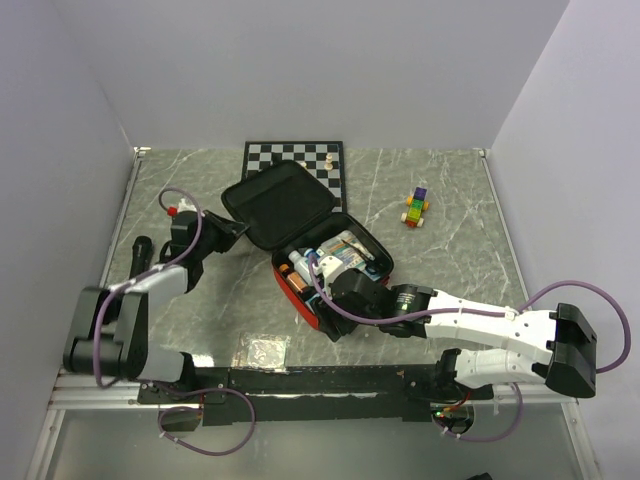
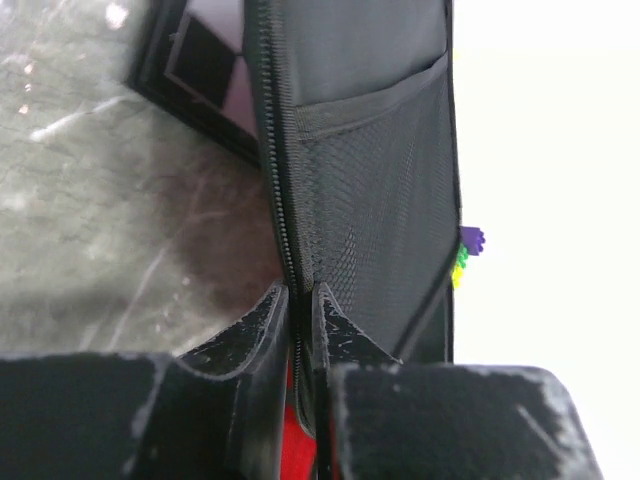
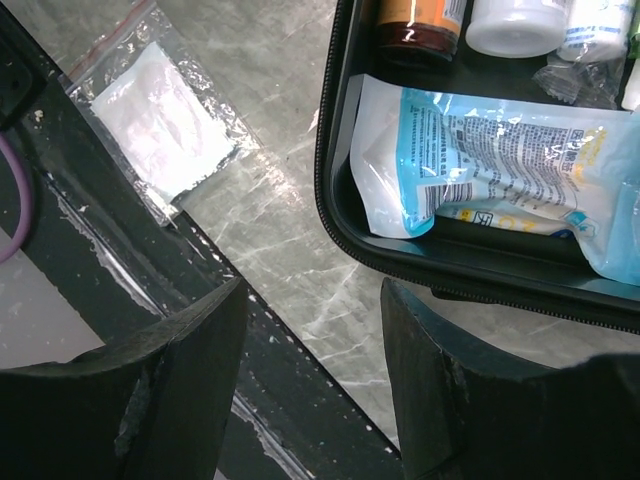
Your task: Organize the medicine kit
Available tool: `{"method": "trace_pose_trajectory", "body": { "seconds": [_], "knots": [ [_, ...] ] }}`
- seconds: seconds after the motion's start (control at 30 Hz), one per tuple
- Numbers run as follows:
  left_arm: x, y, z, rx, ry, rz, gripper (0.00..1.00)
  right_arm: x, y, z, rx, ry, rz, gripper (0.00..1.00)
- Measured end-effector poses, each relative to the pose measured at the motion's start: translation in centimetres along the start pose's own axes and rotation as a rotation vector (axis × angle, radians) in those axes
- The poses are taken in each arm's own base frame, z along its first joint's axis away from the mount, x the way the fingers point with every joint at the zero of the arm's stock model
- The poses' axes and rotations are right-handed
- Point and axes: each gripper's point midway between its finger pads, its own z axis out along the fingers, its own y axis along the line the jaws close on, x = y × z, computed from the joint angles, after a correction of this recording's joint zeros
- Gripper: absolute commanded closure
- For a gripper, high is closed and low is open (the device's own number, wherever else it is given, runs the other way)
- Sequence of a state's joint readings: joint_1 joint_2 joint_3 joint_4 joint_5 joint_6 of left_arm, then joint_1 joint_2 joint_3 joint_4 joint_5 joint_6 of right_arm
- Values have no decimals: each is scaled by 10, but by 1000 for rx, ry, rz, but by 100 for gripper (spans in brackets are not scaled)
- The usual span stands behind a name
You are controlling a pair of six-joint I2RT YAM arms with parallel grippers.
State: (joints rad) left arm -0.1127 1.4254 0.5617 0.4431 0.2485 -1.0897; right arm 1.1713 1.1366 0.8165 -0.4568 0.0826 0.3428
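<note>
Nearest the arm bases, low and left of centre in the top view, a clear plastic zip bag with a white pad inside (image 1: 263,350) lies flat on the grey marbled table (image 1: 460,240), outside the case. I judge it to be the one item not yet packed.

Just beyond it, the right gripper (image 3: 312,300) hovers with its jaws parted and nothing between them. It is over bare table, beside the near rim of the soft, square, red zippered medicine kit (image 1: 285,205), probably so it can reach either the bag or the tray.

The kit lies open at the middle of the top view. Its tray half, toward the lower right, holds a blue-and-white printed sachet (image 3: 480,150), with an amber bottle (image 3: 420,25) and a white bottle (image 3: 515,25) side by side past it. Its black-lined lid half stands tilted back toward the upper left. The left gripper (image 2: 300,295) is pinched closed on the lid's zipper edge, seemingly propping the lid so the tray is reachable.

Farther off, a small stack of multicoloured toy blocks (image 1: 417,208) sits right of centre, well apart from the kit. A black-and-white chessboard (image 1: 290,160) lies at the top, partly hidden behind the lid.
</note>
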Motion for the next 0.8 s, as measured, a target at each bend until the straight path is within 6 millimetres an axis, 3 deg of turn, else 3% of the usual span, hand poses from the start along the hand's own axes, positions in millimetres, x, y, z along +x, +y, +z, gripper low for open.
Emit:
{"method": "trace_pose_trajectory", "body": {
  "seconds": [0.23,0.47,0.6,0.8],
  "knots": [
    [-11,-34,-47,90,-89,138,96,1,-4,5,19,7,-24,37],
    [-13,-37,-84,73,-137,247,96,-5,-10,8,62,-14,-20,36],
    [-7,-36,-98,68,-145,289,94,-28,-12,3,84,-74,25,32],
    [16,-50,-102,98,-149,398,91,-93,-35,-13,101,-228,231,26]
  ]
}}
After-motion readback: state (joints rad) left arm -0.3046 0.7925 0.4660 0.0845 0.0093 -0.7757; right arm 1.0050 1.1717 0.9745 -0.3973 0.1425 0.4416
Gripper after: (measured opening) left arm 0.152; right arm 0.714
